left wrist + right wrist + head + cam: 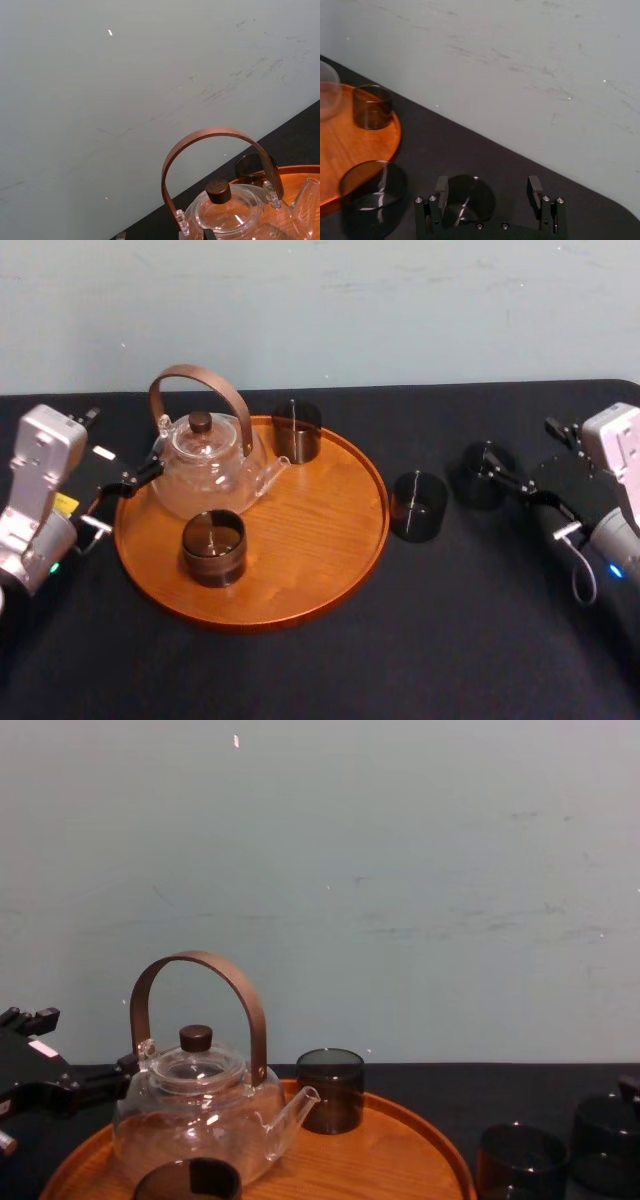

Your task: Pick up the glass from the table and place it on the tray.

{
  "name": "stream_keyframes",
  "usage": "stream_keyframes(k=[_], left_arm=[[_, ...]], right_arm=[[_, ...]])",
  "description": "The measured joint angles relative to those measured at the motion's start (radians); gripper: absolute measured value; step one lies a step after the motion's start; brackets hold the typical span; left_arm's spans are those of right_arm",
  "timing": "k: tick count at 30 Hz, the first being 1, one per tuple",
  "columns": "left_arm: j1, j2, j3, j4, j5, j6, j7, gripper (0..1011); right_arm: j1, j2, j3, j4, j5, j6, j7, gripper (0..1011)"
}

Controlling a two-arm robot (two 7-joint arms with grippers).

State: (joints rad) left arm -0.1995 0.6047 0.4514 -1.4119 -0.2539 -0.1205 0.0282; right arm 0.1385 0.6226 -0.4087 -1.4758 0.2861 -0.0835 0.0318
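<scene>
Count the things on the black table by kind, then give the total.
Dark glasses: 4, namely back glass and front glass on the tray, near glass and far glass on the bare table.
Glass teapot: 1
Wooden tray: 1
Total: 6

Bare test lab — scuffed wall (400, 870), black table (400, 660)

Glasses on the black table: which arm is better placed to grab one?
Right. The right gripper is open beside a glass on the table, right of the tray. The left gripper sits across the tray, by the teapot.
</scene>
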Motion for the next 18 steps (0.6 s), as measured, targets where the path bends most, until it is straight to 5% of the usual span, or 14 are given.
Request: stream_keyframes(k=[18], left_arm=[[0.000, 0.000, 0.000, 0.000, 0.000, 0.000, 0.000, 1001]], right_arm=[[-0.089, 0.001, 0.005, -0.118, -0.002, 0.075, 0.067, 1002]])
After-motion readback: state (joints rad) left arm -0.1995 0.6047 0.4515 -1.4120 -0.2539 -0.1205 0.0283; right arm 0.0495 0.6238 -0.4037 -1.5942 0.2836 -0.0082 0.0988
